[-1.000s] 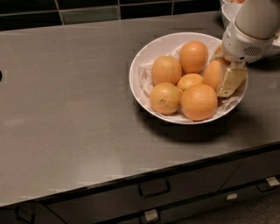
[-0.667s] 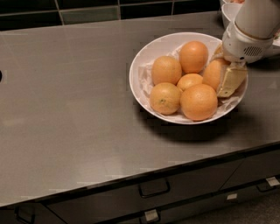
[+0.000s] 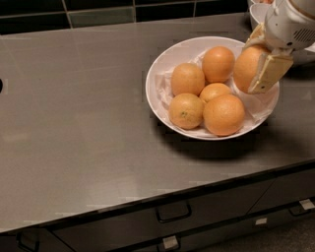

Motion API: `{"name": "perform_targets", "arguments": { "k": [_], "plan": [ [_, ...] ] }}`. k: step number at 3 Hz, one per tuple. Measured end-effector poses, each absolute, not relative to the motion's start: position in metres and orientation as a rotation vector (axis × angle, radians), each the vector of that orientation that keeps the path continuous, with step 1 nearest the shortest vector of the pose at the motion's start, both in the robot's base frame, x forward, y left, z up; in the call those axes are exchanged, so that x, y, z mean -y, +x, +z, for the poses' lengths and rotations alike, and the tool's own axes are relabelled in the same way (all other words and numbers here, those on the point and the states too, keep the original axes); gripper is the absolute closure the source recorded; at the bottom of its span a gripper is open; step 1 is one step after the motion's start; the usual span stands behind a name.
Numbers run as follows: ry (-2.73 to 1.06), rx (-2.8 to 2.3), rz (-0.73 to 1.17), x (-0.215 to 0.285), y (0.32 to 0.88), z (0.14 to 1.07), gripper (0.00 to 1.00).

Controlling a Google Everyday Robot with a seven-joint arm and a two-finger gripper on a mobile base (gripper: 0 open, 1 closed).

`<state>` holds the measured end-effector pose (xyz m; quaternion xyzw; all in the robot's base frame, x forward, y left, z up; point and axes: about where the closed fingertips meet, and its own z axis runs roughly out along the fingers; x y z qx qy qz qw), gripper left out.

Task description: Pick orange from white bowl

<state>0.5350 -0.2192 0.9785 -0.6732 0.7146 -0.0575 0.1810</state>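
Observation:
The white bowl (image 3: 158,66) sits on the grey counter, lined with crumpled white paper. My gripper (image 3: 252,66) is at the bowl's right side, shut on the orange (image 3: 245,64), which it holds a little above the paper. One beige finger (image 3: 268,74) lies across the orange's near side; the other shows behind it. Several more oranges remain in the bowl: one at the back (image 3: 218,64), one on the left (image 3: 187,78), a small one in the middle (image 3: 215,91), a speckled one (image 3: 186,110) and a large one in front (image 3: 224,114).
A smaller white bowl (image 3: 256,14) stands at the back right, just behind my arm. The counter's front edge (image 3: 162,197) runs above drawers with dark handles (image 3: 173,212). Dark tiles line the back wall.
My gripper has risen slightly and moved up the picture with the orange in it. The orange has come up off the bowl's paper lining. The other oranges have not moved.

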Motion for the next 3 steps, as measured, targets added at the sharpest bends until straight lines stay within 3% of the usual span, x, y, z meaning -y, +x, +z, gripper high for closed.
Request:
{"name": "perform_targets", "arguments": {
  "k": [3],
  "plan": [
    [-1.836,-1.947,-0.267,0.216,0.532,1.026,1.0]
  ]
}}
